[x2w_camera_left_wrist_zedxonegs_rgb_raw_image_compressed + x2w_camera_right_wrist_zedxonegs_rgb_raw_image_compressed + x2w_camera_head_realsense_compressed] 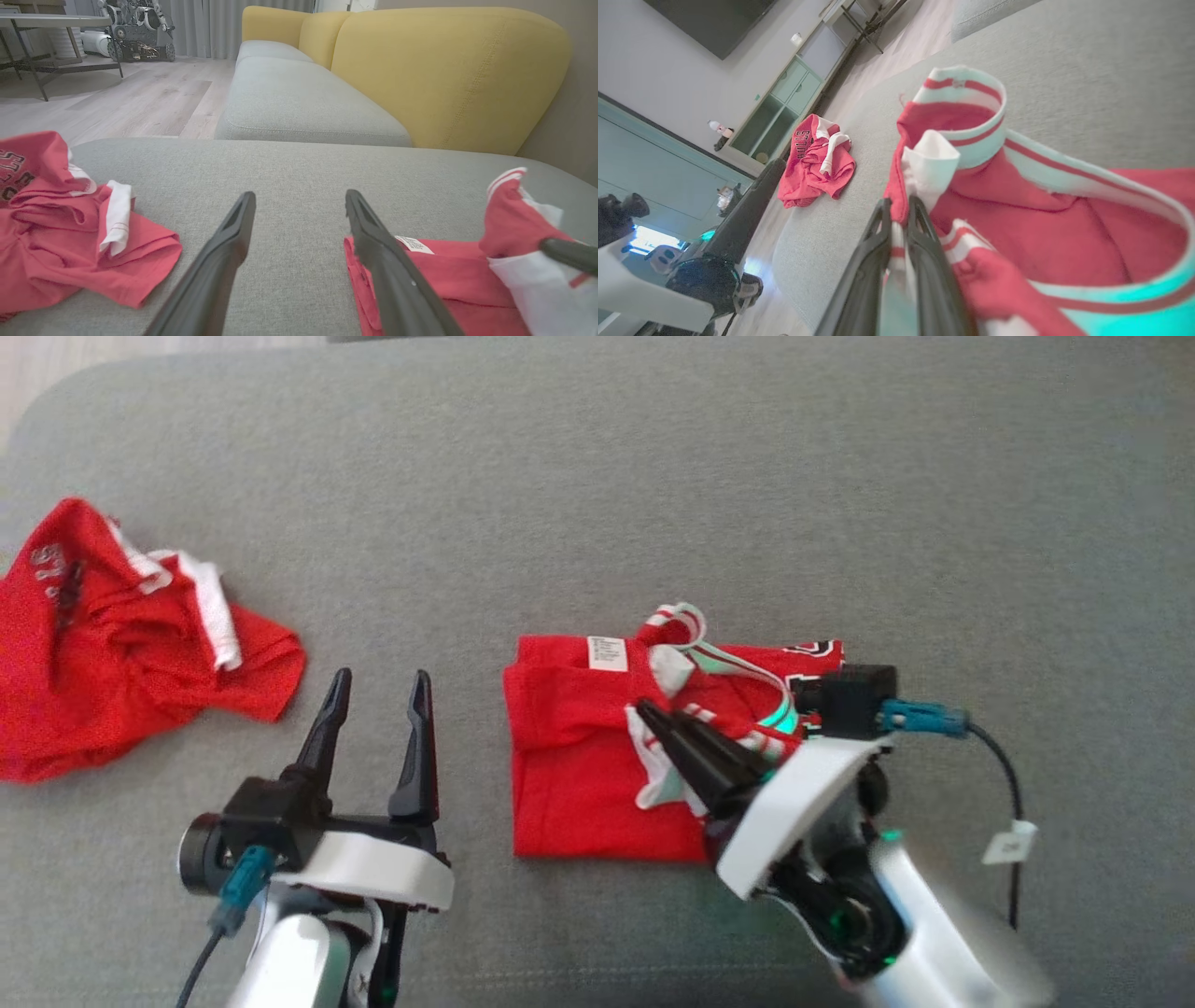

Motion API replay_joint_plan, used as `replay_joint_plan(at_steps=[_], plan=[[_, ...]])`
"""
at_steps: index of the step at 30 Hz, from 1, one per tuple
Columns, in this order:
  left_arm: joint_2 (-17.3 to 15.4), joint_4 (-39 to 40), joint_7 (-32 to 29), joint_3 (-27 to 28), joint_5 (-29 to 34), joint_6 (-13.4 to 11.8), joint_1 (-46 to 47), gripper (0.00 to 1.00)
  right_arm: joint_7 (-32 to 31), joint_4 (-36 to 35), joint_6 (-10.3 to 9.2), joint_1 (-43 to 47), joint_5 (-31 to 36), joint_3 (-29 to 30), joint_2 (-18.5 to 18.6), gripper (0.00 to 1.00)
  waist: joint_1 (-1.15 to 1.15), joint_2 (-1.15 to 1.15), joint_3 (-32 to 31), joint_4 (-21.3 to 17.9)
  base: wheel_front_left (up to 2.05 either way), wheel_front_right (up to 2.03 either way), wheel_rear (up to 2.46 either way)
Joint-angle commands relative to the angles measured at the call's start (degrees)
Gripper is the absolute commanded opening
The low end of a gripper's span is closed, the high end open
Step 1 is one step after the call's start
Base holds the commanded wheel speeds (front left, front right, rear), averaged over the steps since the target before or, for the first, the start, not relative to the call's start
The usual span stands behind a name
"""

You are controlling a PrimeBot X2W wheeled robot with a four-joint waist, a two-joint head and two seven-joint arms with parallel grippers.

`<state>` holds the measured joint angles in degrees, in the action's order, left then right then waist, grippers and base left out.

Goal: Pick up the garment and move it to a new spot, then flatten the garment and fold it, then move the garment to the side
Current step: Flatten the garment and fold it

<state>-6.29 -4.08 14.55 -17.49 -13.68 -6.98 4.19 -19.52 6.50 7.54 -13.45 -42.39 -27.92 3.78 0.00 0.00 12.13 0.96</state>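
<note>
A: At the lower left of the head view, the left gripper point(381, 677) stands over bare cushion point(653, 476), its two fingers spread wide with nothing between them. Why is it idle?

B: I think it waits. It sits between the two red pieces and touches neither, so it does not disturb the fold.

A: And the right gripper point(646, 709), at the lower right?

B: Its fingers are pressed together on the garment point(569, 793). The right wrist view shows a white and red striped edge point(898, 247) pinched between them. It grips the right part of the garment, where this edge and the collar point(691, 616) lie bunched.

A: Where is the garment, exactly?

B: Just right of the centre of the head view, on the cushion. Its left and lower parts lie flat as a rough square, with a white label point(607, 653) near the upper edge. So I judge the folding is mostly done. The grip on the thick bunched part is probably meant to lay it over on the pile.

A: One pinch for the whole stack?

B: Yes, this is the risk. The lower layers may slip out and unfold when it lifts.

A: And farther, at the left edge?

B: A crumpled shirt point(121, 644), well apart from the garment. Beyond it, the left wrist view shows a yellow backrest point(444, 70).
</note>
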Motion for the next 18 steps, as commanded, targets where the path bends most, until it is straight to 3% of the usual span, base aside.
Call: replay_joint_plan(at_steps=[1, 10, 11, 12, 18], plan=[[0.1, 1.6, 0.4, 1.8, 0.6, 0.2, 2.3, 1.0, 2.7, 0.7, -0.05, -3.8, -1.4, -3.0, -0.9, 0.0, 0.0, 0.0, 1.1, 1.4, 0.0, 0.0, 0.0], [0.6, 1.6, 0.4, 2.0, 0.7, 0.2, 3.1, 1.0, 11.3, 12.1, -0.05, -11.5, -3.9, -11.4, -0.9, 0.0, 0.0, 0.0, 3.0, 3.1, 0.0, 0.0, 0.0], [0.7, 1.6, 0.4, 2.0, 0.8, 0.3, 3.1, 1.0, 12.4, 12.8, -0.05, -12.4, -3.8, -12.5, -0.9, 0.4, 0.0, 0.0, 3.1, 3.2, 0.0, 0.0, 0.0], [0.7, 1.6, 0.4, 2.1, 0.8, 0.3, 3.1, 1.0, 13.4, 13.6, -0.05, -13.2, -2.9, -13.6, -0.9, 1.0, 0.0, 0.0, 3.2, 3.1, 0.0, 0.0, 0.0], [0.6, 1.4, 0.4, 2.5, 1.3, 0.3, 3.1, 1.0, 21.3, 12.8, -0.05, -16.0, -1.9, -18.5, 1.2, 1.0, 0.0, 0.0, 3.2, 2.1, 0.0, 0.0, 0.0]])
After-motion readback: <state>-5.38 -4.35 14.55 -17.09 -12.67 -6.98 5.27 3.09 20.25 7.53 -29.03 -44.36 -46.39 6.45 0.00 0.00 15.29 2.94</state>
